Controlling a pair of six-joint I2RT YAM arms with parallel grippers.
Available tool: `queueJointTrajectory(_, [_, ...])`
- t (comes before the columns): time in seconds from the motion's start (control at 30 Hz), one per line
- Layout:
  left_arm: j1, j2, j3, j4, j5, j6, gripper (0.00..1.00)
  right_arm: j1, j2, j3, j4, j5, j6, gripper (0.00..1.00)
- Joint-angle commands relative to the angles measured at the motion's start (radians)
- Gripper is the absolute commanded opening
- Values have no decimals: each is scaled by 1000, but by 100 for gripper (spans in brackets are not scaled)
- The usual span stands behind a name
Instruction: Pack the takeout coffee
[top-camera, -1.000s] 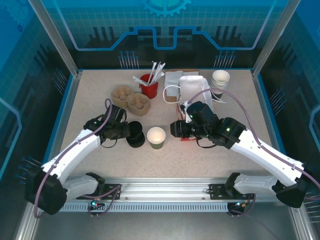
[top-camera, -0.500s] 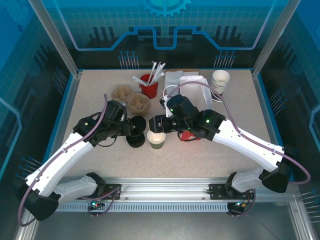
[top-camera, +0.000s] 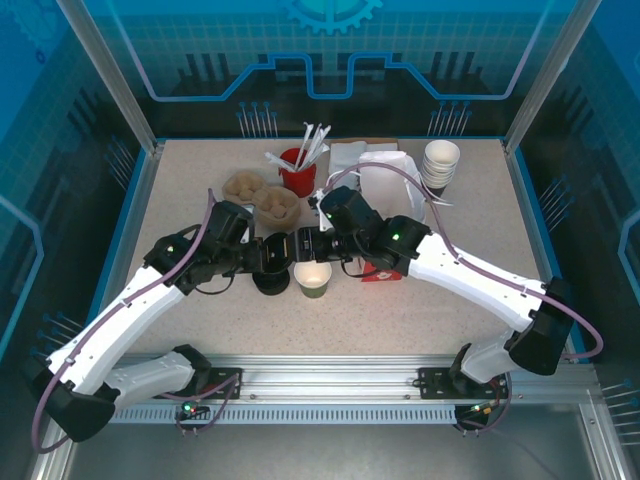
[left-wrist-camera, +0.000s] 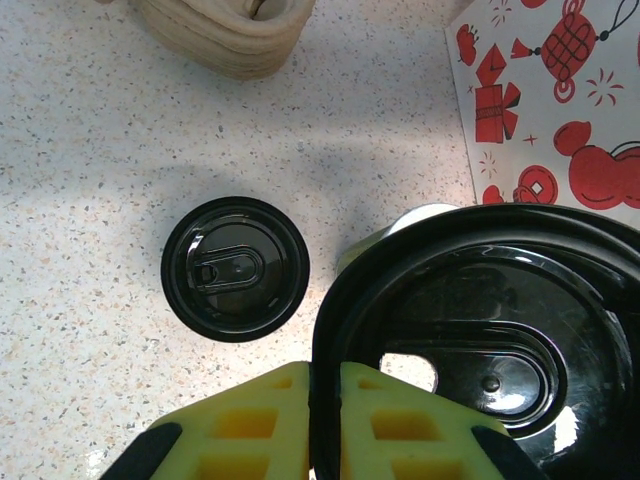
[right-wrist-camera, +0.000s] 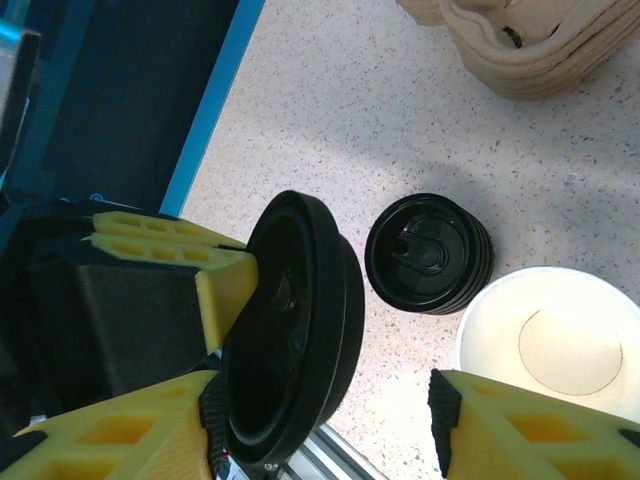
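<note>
The left gripper (left-wrist-camera: 325, 372) is pinched onto the rim of a black lid (left-wrist-camera: 480, 340), held on edge above and to the left of the takeout coffee cup (top-camera: 313, 277). The cup stands lidless at mid-counter, white inside showing. The left arm stretches low from the near-left corner, wrist turned right.

The right gripper (right-wrist-camera: 322, 395) faces it nose to nose, its fingers spread wide on either side of that lid and not clamping it. The right arm sweeps in from the near right, with the forearm running left.

Just left of the cup, a stack of lids (left-wrist-camera: 235, 268) rests on the counter (top-camera: 400, 310), with the red-and-white bag (left-wrist-camera: 560, 100) to the right.
</note>
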Motion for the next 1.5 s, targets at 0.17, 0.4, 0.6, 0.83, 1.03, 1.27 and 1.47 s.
queueJointTrajectory(0.17, [-10,-10,21,9,42,-7,14,-19,36,9,38,-33,16,56])
queueJointTrajectory(0.4, [-10,-11,15,31,56,-3,13,-29,49,-2,50,-41,19,51])
queueJointTrajectory(0.6, [-9,0,31,28,58,9,13,-32,63,-3,69,-61,21,39])
queueJointTrajectory(0.83, [-9,-14,41,51,85,42,19,-48,57,-5,59,-72,16,19])
queueJointTrajectory(1.03, [-17,-106,47,94,161,134,39,-73,1,-16,9,-76,7,5])
queueJointTrajectory(1.27, [-138,-213,91,147,170,435,50,-130,-90,-6,-151,-117,-9,3])
queueJointTrajectory(1.47, [-263,-216,111,200,165,726,49,-163,-127,70,-382,-227,-78,5])
